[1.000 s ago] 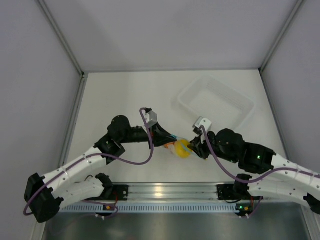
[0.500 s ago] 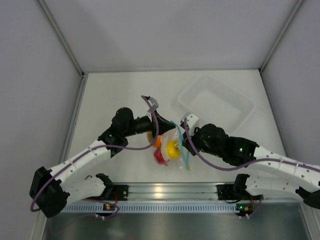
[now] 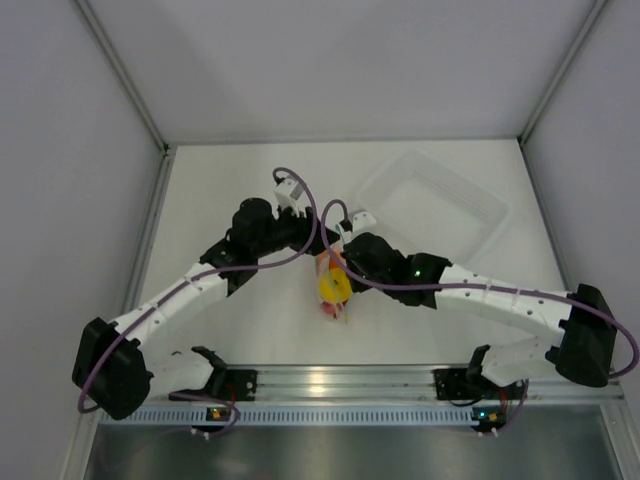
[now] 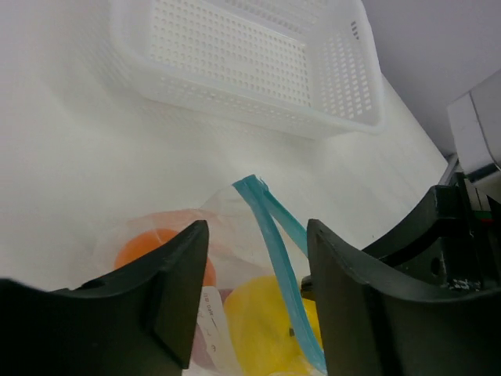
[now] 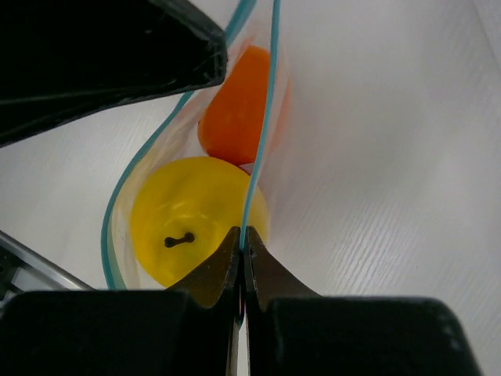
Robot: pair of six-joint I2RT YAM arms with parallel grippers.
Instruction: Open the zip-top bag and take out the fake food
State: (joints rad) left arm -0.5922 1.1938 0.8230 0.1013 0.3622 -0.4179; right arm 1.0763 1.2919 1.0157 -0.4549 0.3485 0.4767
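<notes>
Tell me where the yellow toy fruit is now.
The yellow fruit is inside the open zip-top bag, mid-table in the top view, beside the orange fruit, near the right gripper.

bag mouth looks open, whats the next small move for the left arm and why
Probably lower the left fingers into the mouth and close on the yellow fruit. The right fingers are shut on one blue lip of the zip-top bag, the lips gape apart, the left fingers stand open above them, and the yellow fruit sits nearest the opening, ahead of the orange fruit.
</notes>
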